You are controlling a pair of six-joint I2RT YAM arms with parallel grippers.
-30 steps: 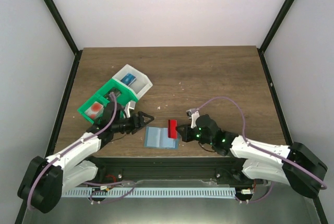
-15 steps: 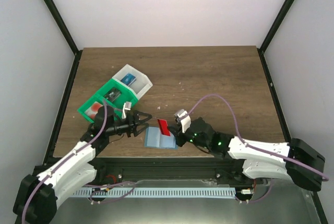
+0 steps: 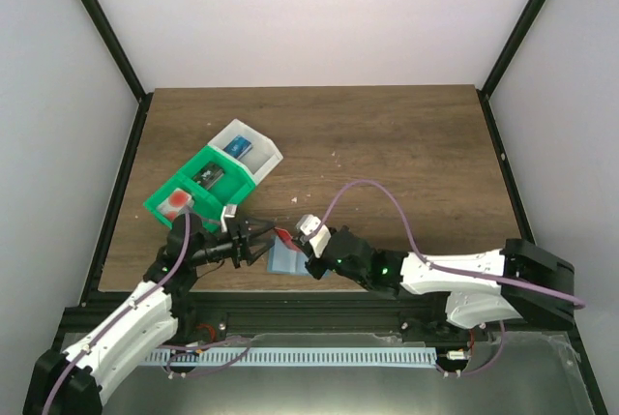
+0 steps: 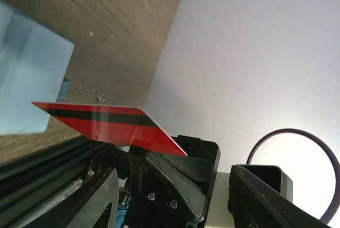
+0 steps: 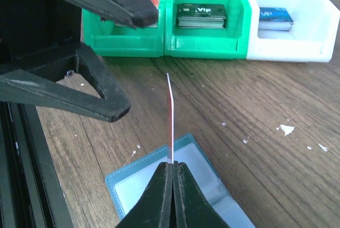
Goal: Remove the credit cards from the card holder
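The card holder (image 3: 287,261) lies open on the table near the front edge, teal with pale inner pockets (image 5: 139,186). My right gripper (image 3: 303,244) is shut on one end of a credit card (image 3: 285,237) and holds it above the holder. The card stands edge-on in the right wrist view (image 5: 170,112). In the left wrist view it shows a red face with a dark stripe (image 4: 101,122). My left gripper (image 3: 259,239) is open, with its fingertips (image 5: 142,16) just short of the card's free end. The holder also shows in the left wrist view (image 4: 29,82).
A green-and-white compartment tray (image 3: 208,178) stands behind the left gripper. Its bins hold card stacks: a dark one (image 5: 202,15) in a green bin and a blue one (image 5: 275,18) in the white bin. The table's front rail (image 3: 290,301) runs just below the holder.
My right gripper has carried the card left, from the holder's right side to the left gripper's fingertips. My left gripper has risen a little, jaws still open.
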